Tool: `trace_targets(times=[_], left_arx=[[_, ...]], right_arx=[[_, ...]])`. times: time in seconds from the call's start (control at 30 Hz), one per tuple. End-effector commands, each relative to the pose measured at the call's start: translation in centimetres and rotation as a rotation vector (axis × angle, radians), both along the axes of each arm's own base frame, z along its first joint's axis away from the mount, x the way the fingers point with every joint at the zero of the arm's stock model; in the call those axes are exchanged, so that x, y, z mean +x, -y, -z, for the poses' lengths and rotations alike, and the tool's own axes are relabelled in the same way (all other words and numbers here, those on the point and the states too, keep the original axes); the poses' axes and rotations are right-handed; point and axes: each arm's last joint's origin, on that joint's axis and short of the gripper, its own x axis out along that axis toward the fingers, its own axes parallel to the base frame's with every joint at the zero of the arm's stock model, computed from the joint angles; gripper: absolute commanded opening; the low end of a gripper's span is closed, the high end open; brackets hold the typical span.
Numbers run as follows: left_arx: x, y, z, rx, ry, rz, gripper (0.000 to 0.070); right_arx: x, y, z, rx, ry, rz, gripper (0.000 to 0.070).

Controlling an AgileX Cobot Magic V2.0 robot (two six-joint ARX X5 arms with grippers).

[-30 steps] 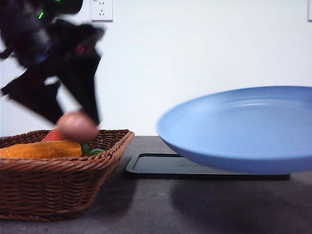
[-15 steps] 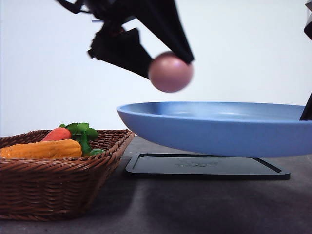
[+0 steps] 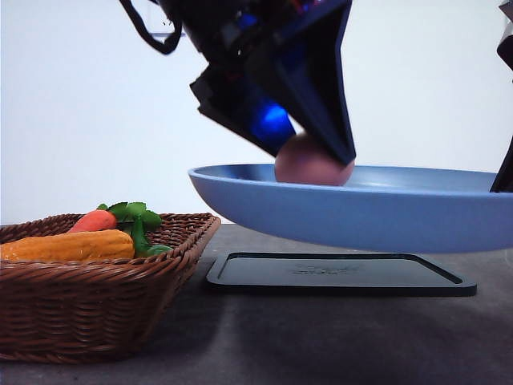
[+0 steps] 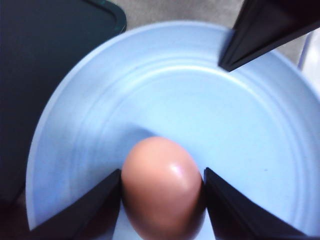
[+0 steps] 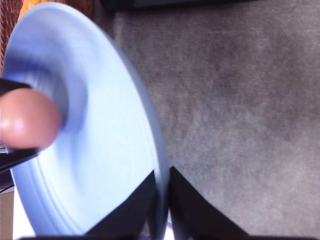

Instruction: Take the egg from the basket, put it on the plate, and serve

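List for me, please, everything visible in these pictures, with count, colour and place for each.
egg: one, pinkish-tan, between the left gripper's fingers, down inside the plate
plate: one, light blue, held above the tray
basket: one, brown wicker, on the table's left
carrot: one, orange-red with green leaves, in the basket
corn cob: one, yellow-orange, in the basket
tray: one, black, on the table
table: grey
left gripper: shut on the egg
right gripper: clamps the plate's rim

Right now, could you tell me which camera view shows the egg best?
The left wrist view: the egg shows large between the left tool's fingers over the plate. The front view hides its top; the right wrist view shows it blurred.
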Motion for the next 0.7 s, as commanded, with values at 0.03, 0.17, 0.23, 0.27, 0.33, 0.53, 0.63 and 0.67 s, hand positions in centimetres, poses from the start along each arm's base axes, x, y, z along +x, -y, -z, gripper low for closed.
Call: trace_targets(times=[0.03, 0.17, 0.23, 0.27, 0.33, 0.53, 0.63, 0.67], left_arx=[[0.0, 0.8, 0.2, 0.003, 0.009, 0.025, 0.0295], [0.0, 0.8, 0.3, 0.004, 0.007, 0.025, 0.0343], [0.0, 0.8, 0.3, 0.000, -0.001, 0.016, 0.0382], [0.0, 0.8, 0.3, -0.005, -0.009, 0.004, 0.0404], [0.0, 0.9, 0.1, -0.020, -0.026, -0.023, 0.0437], [0.0, 1.0, -1.3, -0.080, -0.010, -0.042, 0.0443], [-0.2, 0.6, -2.5, -0.119, 0.007, -0.045, 0.0442], [-0.4, 0.3, -3.0, -0.132, 0.014, -0.046, 0.0442]], right_arx=[[0.2, -0.1, -0.1, 0.009, 0.006, -0.008, 0.0000], [0.2, -0.1, -0.1, 0.009, 0.006, -0.008, 0.0000], [0.2, -0.1, -0.1, 0.008, 0.006, -0.008, 0.0000], [0.2, -0.1, -0.1, 0.008, 0.005, -0.008, 0.0000], [0.2, -0.1, 0.0, 0.008, 0.004, -0.008, 0.0000], [0.9, 0.0, 0.4, 0.004, -0.006, 0.010, 0.0000], [1.7, 0.3, 1.0, 0.001, -0.025, 0.037, 0.0000], [2.1, 0.4, 1.2, 0.001, -0.032, 0.046, 0.0000]])
